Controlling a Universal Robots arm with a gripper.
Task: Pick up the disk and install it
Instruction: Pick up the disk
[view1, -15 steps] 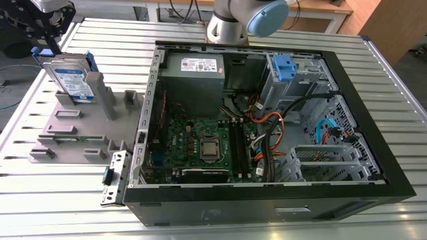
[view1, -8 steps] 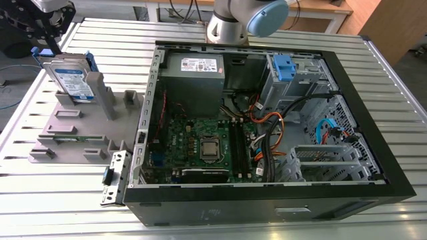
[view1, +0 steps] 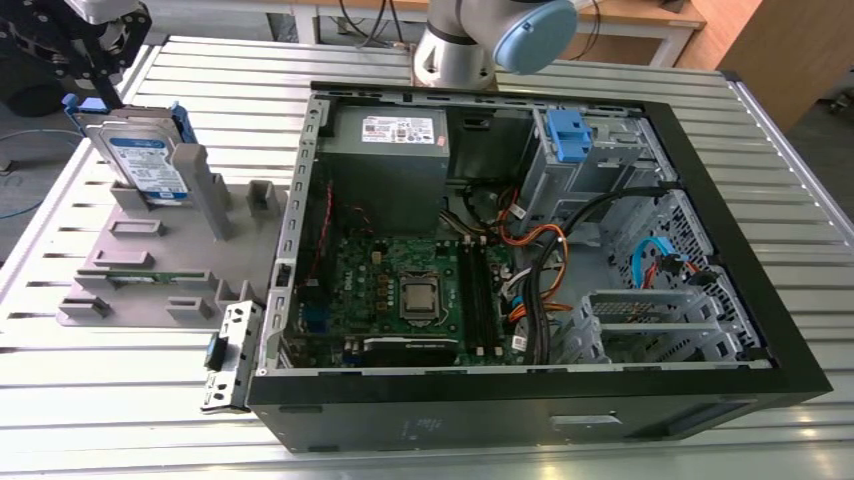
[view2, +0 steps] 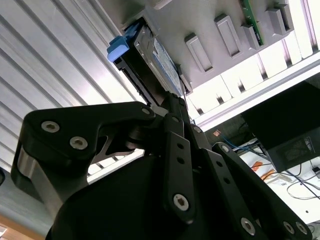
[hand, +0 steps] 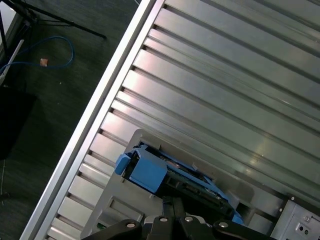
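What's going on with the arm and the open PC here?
The robot's hand is right at the top edge of the disk. The disk stands upright in a grey holder on the slatted table, to the exterior view's left of the open computer case. Whether the disk is gripped can't be told. It is not in the case yet.

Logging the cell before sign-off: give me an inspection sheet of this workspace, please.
Surface: slatted metal table, carrying a grey fixture plate.
Job's things: disk standing upright in the fixture plate; open computer case beside it.
Clutter: metal bracket at the case's corner.
Gripper: gripper at the disk's upper end.
Cables: orange and black wires inside the case; blue cable on the floor.
Surroundings: dark floor beside the table.
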